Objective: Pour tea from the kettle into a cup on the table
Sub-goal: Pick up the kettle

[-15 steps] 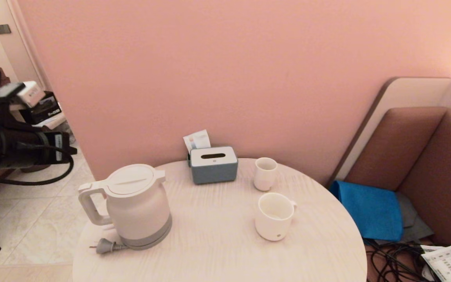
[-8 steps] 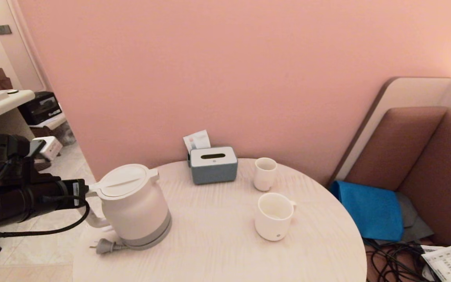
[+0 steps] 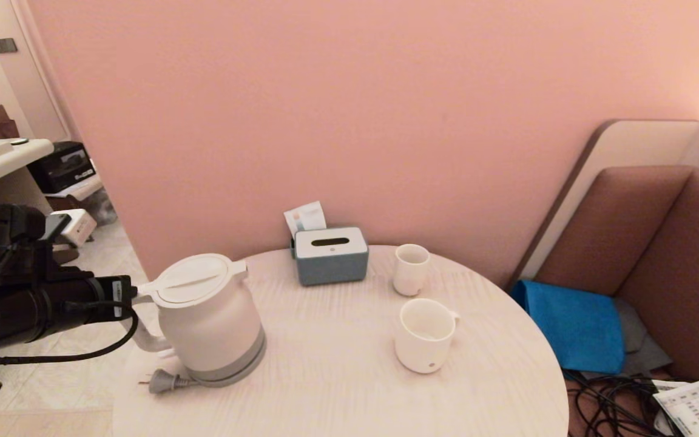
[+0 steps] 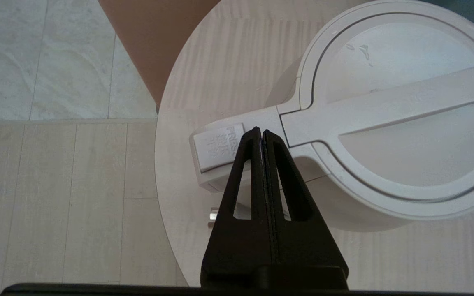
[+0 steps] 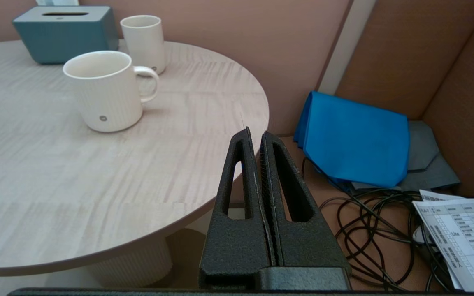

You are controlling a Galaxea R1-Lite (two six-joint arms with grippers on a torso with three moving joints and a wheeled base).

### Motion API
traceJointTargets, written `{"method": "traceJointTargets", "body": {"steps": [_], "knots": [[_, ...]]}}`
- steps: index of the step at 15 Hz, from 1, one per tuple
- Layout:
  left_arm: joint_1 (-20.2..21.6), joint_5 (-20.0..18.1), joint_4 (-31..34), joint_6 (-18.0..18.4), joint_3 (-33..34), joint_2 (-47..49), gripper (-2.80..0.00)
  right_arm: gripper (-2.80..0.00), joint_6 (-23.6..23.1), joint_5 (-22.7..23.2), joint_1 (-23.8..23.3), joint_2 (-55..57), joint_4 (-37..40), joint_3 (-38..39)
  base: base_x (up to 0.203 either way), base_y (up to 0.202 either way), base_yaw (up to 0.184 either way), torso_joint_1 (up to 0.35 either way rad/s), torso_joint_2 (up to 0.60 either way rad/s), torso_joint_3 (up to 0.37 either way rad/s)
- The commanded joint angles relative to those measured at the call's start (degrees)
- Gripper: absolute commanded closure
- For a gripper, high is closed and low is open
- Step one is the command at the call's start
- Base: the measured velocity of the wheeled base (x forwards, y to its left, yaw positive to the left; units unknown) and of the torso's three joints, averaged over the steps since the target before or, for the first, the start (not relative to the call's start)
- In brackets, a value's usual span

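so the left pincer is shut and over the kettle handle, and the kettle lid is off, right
Not quite: the lid is on, closed flat on the kettle, as the left wrist view shows. The rest holds: the left pincer is shut, its tips above the handle.

The kettle (image 3: pixel 210 318) is white with a grey band round its bottom, and the mug (image 3: pixel 425 335) is white with faint vertical ribs and 1 small grey dot near its base. The round surface (image 3: pixel 337 376) shows a pale whitish wood grain, the tissue box (image 3: pixel 330 255) is grey-blue under a white top, and the narrower cup (image 3: pixel 411 269) is plain white. Both pincers, left pincer (image 4: pixel 260 132) and right pincer (image 5: pixel 255 133), are matte black; beyond the surface lies a bright blue cloth (image 3: pixel 571 325) against brown upholstery (image 3: pixel 677 243) and a pink wall (image 3: pixel 349 109).
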Motion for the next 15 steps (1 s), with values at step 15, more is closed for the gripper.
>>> {"method": "traceJointTargets", "body": {"steps": [15], "knots": [[-0.16, -3.97, 7.92, -2.24, 12.58, -15.79, 0.0, 0.0, -0.01, 0.01, 0.02, 0.04, -0.01, 0.01, 0.0, 0.0, 0.0, 0.0, 0.0, 0.0]]}}
